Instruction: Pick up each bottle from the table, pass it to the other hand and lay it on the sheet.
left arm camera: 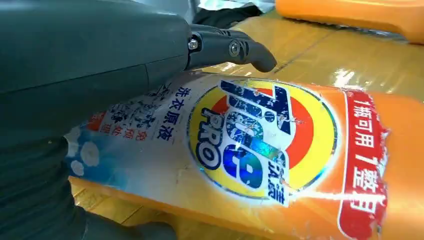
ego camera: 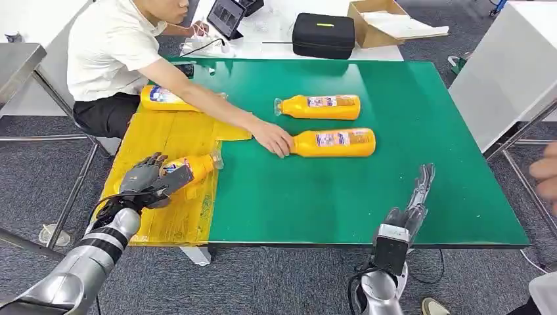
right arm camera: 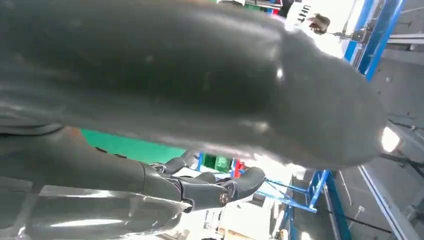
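From the head view, we see our left hand (ego camera: 150,178) gripping a bottle (ego camera: 192,167) over the yellow sheet (ego camera: 172,197), where another bottle (ego camera: 165,98) already lies. Our right hand (ego camera: 415,197) hangs empty, fingers straight, at the edge of the green table (ego camera: 407,131). A person's hand (ego camera: 272,138) touches the nearer of two bottles left on the table (ego camera: 334,142).

From the left wrist, our fingers (left arm camera: 235,50) wrap the label. From the right wrist, the fingers (right arm camera: 210,190) hold nothing.

We judge this the laying-down step; next we need to release, then have the right hand fetch another bottle.
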You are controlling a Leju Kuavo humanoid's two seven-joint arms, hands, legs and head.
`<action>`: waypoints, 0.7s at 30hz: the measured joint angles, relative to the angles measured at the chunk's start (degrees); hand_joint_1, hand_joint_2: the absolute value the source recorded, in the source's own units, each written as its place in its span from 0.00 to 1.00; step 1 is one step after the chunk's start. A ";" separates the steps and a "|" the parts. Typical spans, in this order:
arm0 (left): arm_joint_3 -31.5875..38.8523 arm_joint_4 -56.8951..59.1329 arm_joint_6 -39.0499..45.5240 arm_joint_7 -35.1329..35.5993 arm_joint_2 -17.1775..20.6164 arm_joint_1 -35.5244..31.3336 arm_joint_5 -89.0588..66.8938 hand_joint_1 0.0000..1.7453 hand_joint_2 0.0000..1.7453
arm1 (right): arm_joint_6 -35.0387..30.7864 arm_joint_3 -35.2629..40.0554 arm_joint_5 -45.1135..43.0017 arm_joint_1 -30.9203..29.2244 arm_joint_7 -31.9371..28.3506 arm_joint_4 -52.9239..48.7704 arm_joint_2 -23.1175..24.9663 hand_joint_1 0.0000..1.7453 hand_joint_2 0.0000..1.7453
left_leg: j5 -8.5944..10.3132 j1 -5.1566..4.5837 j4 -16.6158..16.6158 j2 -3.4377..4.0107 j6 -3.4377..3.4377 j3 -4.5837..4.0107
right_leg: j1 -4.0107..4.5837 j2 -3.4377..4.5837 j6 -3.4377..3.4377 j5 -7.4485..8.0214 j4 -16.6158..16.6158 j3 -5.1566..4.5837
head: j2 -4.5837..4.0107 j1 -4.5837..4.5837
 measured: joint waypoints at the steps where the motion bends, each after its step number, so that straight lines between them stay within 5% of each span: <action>1: 0.02 0.00 -0.09 -0.73 0.22 0.06 0.20 0.00 1.00 | 0.00 0.02 -0.13 0.01 0.00 0.13 -0.05 0.00 0.00 | 0.00 0.00 0.00 0.00 0.00 0.02 | 0.00 0.00 0.00 0.00 0.00 0.02 | 0.00 0.00; 9: 1.05 -4.94 8.04 -8.75 0.18 4.49 3.63 0.00 1.00 | -0.02 0.55 -0.77 0.27 0.00 0.81 -0.55 0.00 0.00 | 0.01 -0.01 0.01 0.02 0.00 0.06 | 0.00 0.01 0.00 0.01 0.00 -0.01 | 0.00 0.00; 14: 0.74 -16.16 11.67 -8.01 0.00 10.16 2.16 0.00 1.00 | -0.02 0.57 -0.24 0.63 0.00 0.83 -0.74 0.00 0.00 | 0.01 -0.01 0.01 0.02 0.00 -0.13 | -0.01 0.01 0.00 0.01 0.00 -0.18 | 0.02 0.02; 21: -4.15 -34.11 11.10 -7.50 0.11 17.53 2.84 0.00 1.00 | -0.07 0.57 14.37 1.31 0.00 0.81 -0.94 0.00 0.00 | -0.01 -0.01 0.01 0.00 0.01 -0.31 | -0.01 0.00 0.01 -0.01 -0.01 -0.31 | 0.00 0.00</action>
